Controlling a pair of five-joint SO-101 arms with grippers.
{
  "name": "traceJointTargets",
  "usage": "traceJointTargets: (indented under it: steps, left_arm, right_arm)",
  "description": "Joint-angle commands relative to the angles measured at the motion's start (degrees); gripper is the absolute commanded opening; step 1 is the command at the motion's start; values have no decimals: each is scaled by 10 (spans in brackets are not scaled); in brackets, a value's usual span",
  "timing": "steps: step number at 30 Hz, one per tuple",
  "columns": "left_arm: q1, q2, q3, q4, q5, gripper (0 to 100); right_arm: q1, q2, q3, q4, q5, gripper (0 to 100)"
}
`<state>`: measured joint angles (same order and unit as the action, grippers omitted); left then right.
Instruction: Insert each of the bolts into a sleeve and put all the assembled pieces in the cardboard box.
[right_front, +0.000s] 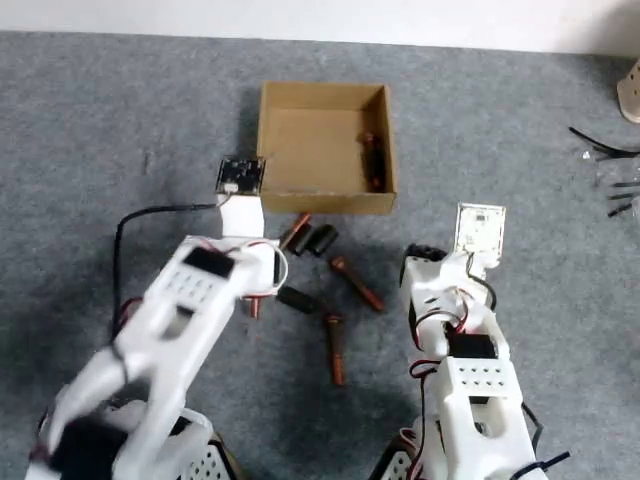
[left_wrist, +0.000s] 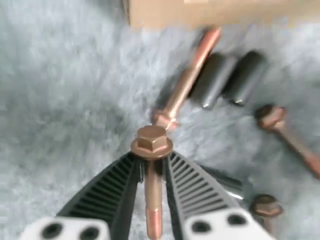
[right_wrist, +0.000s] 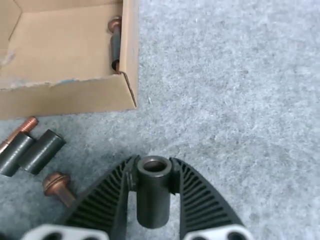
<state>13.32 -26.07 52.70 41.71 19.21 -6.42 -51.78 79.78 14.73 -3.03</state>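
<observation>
The left tool (left_wrist: 152, 162) was closed on the shank of 1 bolt (left_wrist: 152, 144), just under its hexagonal head. The right tool (right_wrist: 152, 172) clamped 1 sleeve (right_wrist: 152, 200) across its sides, with the cardboard box (right_wrist: 65, 95) ahead of it. Both parts looked stiff, smooth and light, so they could probably turn in the grip.

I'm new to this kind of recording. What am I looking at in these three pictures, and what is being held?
Two white robot arms sit side by side on a grey carpet. One picture looks down from above; the other two come from cameras on each arm's wrist. The left gripper holds a copper-coloured bolt; the right gripper holds a dark sleeve. Loose bolts and sleeves lie on the carpet before the cardboard box, which holds one assembled piece.
</observation>
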Motion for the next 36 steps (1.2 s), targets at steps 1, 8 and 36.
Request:
traceJointTargets:
  steps: [1,8,36]
  left_arm:
    - [-7,-170,41,-12,-23,4]
    - [-7,-523,192,-12,-47,4]
    - [-2,-749,318,-270,-46,4]
  right_arm:
    - [-7,-12,-3,-20,-5,5]
    - [-20,-11,-2,-21,-4,5]
    - [-192,-60,53,-264,11,5]
